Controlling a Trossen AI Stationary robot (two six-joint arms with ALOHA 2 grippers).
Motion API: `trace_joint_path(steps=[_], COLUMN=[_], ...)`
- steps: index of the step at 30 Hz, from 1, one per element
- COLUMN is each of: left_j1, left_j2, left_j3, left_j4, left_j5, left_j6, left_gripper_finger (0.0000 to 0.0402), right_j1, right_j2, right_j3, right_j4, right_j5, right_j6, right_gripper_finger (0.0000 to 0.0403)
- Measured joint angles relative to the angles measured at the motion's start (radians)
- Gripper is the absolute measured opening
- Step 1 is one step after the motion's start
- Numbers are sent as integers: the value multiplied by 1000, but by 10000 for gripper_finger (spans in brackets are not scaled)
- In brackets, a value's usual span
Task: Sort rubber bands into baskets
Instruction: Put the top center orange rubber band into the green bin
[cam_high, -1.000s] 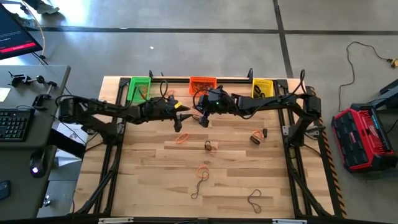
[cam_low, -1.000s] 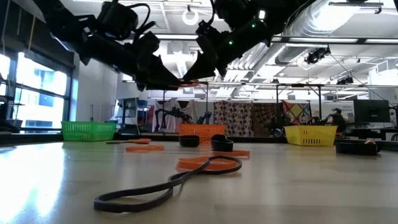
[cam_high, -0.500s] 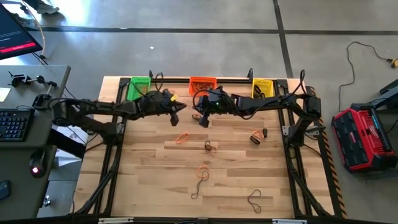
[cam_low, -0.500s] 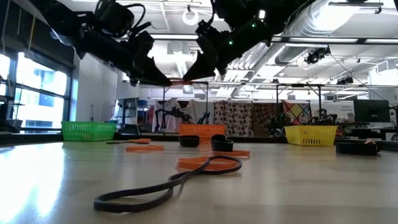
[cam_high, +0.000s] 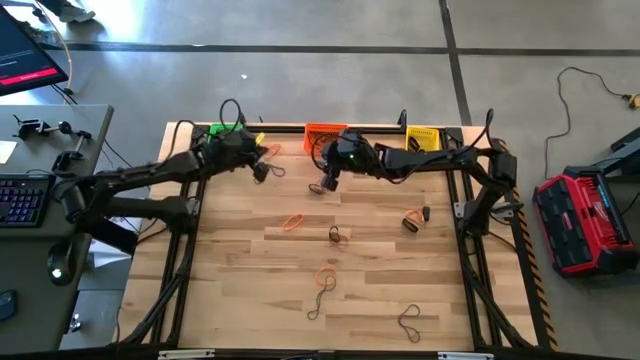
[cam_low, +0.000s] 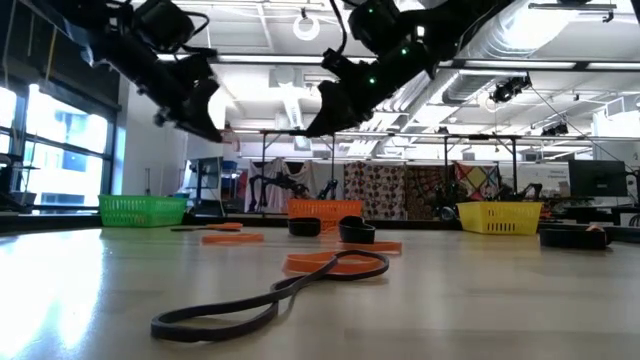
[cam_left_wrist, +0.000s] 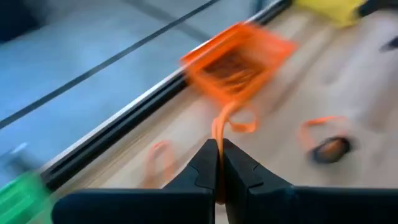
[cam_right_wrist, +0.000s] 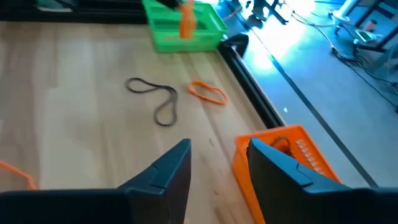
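My left gripper (cam_left_wrist: 216, 167) hangs above the tabletop's far edge between the green basket (cam_high: 222, 133) and the orange basket (cam_high: 324, 135), fingers pinched on an orange rubber band (cam_left_wrist: 225, 123) that dangles free, presumably bound for the green basket. My right gripper (cam_right_wrist: 217, 163) hovers just before the orange basket, fingers apart and empty. Other bands lie mid-table and nearer the front edge.

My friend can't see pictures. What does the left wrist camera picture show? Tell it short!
The left gripper is shut on an orange rubber band, which dangles from its dark fingertips above the wooden table. Beyond it sits the orange basket, blurred, with more orange bands lying on the wood and a corner of the yellow basket farther off.
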Motion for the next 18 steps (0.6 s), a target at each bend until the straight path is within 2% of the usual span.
trace_joint_path(steps=[3, 10, 14, 18], left_j1=[32, 108, 162, 219], left_j2=[-21, -25, -24, -18], left_j3=[31, 68, 68, 68], left_j4=[-146, -394, -486, -514], left_j5=[-69, -149, -230, -261], left_j6=[-45, -186, -241, -243], left_gripper_finger=[0, 0, 0, 0], right_j1=[-27, -70, -83, -87], right_j2=[0, -1, -1, -1], right_j3=[0, 0, 0, 0], right_j4=[-18, -58, -74, -81], right_j5=[-7, -30, -52, -52], right_j6=[0, 0, -22, -31], right_gripper_finger=[136, 91, 65, 44])
